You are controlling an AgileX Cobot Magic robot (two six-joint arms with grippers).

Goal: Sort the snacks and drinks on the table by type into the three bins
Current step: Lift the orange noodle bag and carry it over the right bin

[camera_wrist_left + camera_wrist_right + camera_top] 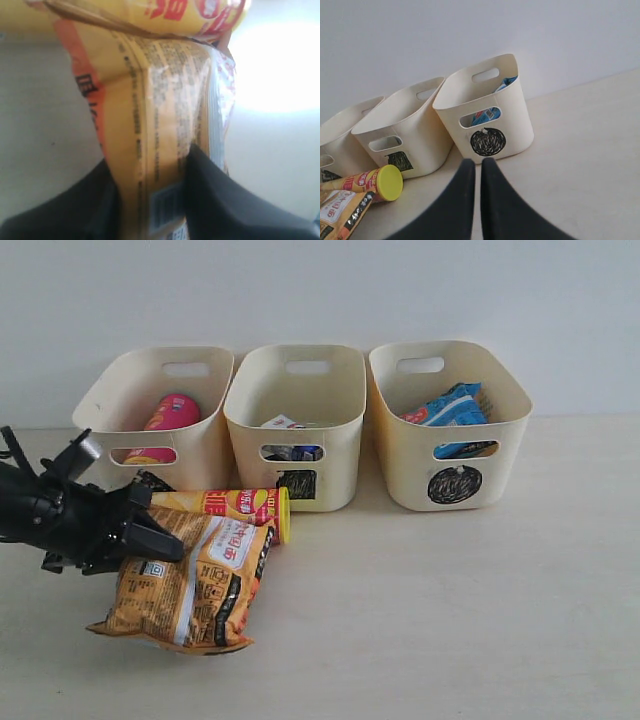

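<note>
An orange-tan crinkly bag [190, 585] lies on the table [450, 620] at the front left. My left gripper [150, 532] is shut on its upper left edge. In the left wrist view the bag [160, 100] is pinched between the two black fingers [220, 205]. A yellow-and-red chip tube [225, 503] lies on its side just behind the bag, its yellow lid [284, 515] facing right. My right gripper [475, 162] is shut on nothing, hanging above the table in front of the circle bin [515, 110]. It does not show in the exterior view.
Three cream bins stand along the back wall. The left bin [212, 450] holds a pink tube [170, 412]. The middle bin [340, 460], marked with a square, holds small cartons [290, 452]. The right bin [400, 470], marked with a circle, holds a blue bag [452, 408].
</note>
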